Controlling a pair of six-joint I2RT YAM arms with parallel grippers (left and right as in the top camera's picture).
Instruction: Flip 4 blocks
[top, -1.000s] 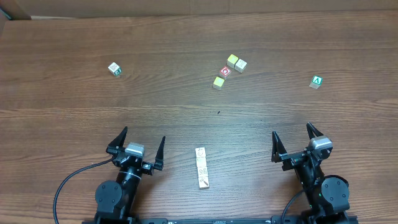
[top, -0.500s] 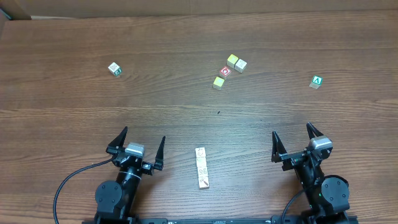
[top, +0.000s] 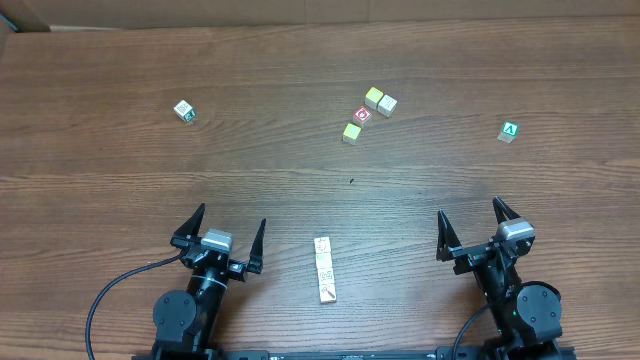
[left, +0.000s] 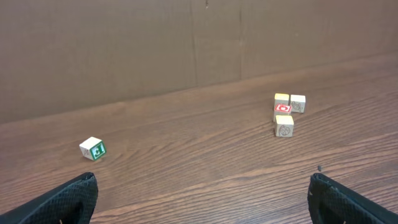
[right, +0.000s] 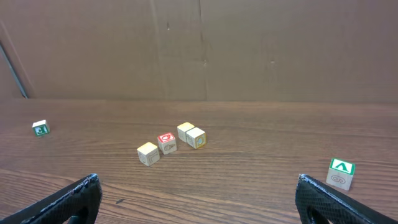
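Fingers of the left gripper (top: 218, 234) and right gripper (top: 483, 230) stand spread wide, holding nothing, at the worktop's (top: 300, 180) near edge; the blocks (top: 379, 100) cluster around the red-faced cube (top: 362, 115), well beyond both; best approach one outer block from above, squarely; only a green "A" cube (top: 510, 130), right of the cluster, reads clearly.

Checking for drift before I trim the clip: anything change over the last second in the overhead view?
No visible change. Left gripper and right gripper are open and parked at the near edge, holding nothing. The row of blocks between them and the scattered cubes farther out have not moved.
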